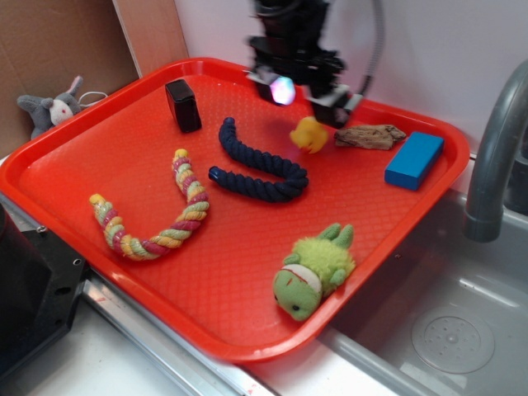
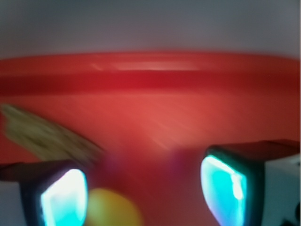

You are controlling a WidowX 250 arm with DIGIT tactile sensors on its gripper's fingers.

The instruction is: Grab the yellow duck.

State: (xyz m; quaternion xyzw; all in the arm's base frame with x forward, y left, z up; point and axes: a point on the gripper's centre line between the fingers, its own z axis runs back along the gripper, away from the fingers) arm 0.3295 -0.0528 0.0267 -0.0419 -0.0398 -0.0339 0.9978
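Our black gripper (image 1: 307, 92) hangs with its two fingers spread wide and nothing between them, just above the small yellow rubber duck (image 1: 309, 134). We see the duck as a rounded yellow lump near the far edge of the red plastic tray (image 1: 74, 177); its facing and long axis we cannot tell. A brown wood piece (image 1: 369, 136) lies just beside it on the right, a dark blue twisted rope (image 1: 262, 172) near its left, with bare tray in front.
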